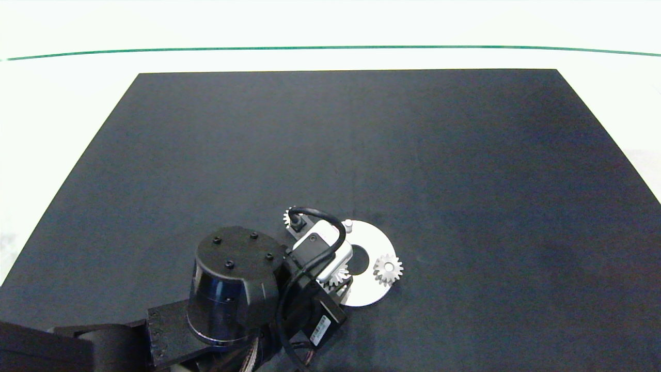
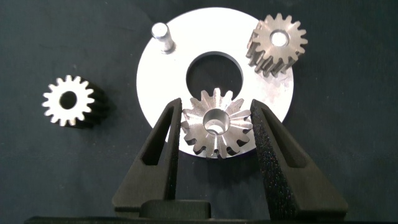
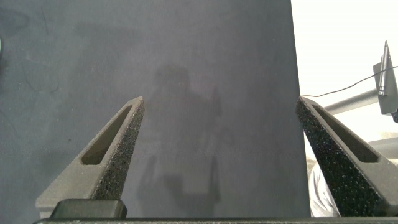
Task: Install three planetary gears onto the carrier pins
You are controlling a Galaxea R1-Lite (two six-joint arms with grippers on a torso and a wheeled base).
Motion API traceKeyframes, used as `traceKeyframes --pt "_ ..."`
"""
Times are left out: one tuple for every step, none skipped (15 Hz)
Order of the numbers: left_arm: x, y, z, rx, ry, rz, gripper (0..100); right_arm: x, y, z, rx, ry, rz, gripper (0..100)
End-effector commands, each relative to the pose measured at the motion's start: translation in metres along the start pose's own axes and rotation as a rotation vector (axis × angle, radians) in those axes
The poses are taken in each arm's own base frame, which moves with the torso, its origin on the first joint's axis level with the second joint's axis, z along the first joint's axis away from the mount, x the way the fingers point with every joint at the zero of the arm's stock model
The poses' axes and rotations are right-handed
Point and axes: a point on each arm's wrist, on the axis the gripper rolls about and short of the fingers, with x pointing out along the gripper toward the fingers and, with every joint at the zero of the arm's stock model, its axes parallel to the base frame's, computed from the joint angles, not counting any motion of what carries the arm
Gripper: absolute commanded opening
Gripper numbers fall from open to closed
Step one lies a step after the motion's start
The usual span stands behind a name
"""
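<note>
Because one toothed silver metal gear (image 2: 217, 123) needs seating, the left gripper (image 2: 215, 134) pinches it over the flat white disc's (image 2: 159, 81) near pin; right gripper (image 3: 219, 158), gaping, holds nothing.

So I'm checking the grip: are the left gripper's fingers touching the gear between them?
Touching. The left wrist view shows both fingers pressed against the teeth of the gear over the disc.
</note>
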Motion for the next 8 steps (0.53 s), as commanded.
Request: traceKeyframes --pt "0.0031 -0.0019 -0.0039 0.006 0.014 -0.002 7 0.0000 -0.0001 -0.0002 -0.003 0.002 0.000 100" --pt "0.0031 -0.0016 -0.0044 0.006 0.016 -0.001 7 0.0000 -0.0001 -0.0002 -0.003 0.002 0.000 100" --pt "0.0032 -0.0012 -0.0045 0.005 0.017 0.000 7 -0.0003 -0.0002 -0.0003 -0.002 0.000 0.001 100" --pt "0.0026 -0.0002 -0.0047 0.007 0.017 0.001 7 -0.0003 -0.0002 -0.0003 -0.002 0.000 0.001 100" --pt "0.0033 0.0040 -0.0056 0.011 0.021 0.015 7 -0.0003 -0.0002 -0.0003 -0.002 0.000 0.001 100" --pt "0.0034 0.0058 -0.0058 0.021 0.022 0.021 7 -0.0006 -0.0003 -0.0004 -0.002 -0.002 0.001 100" --pt "0.0030 0.0058 -0.0059 0.021 0.022 0.019 7 -0.0006 -0.0003 -0.0004 -0.002 -0.002 0.001 100" --pt "0.0018 0.0065 -0.0063 0.020 0.021 0.021 7 0.0000 -0.0001 -0.0002 -0.003 0.001 0.001 100"
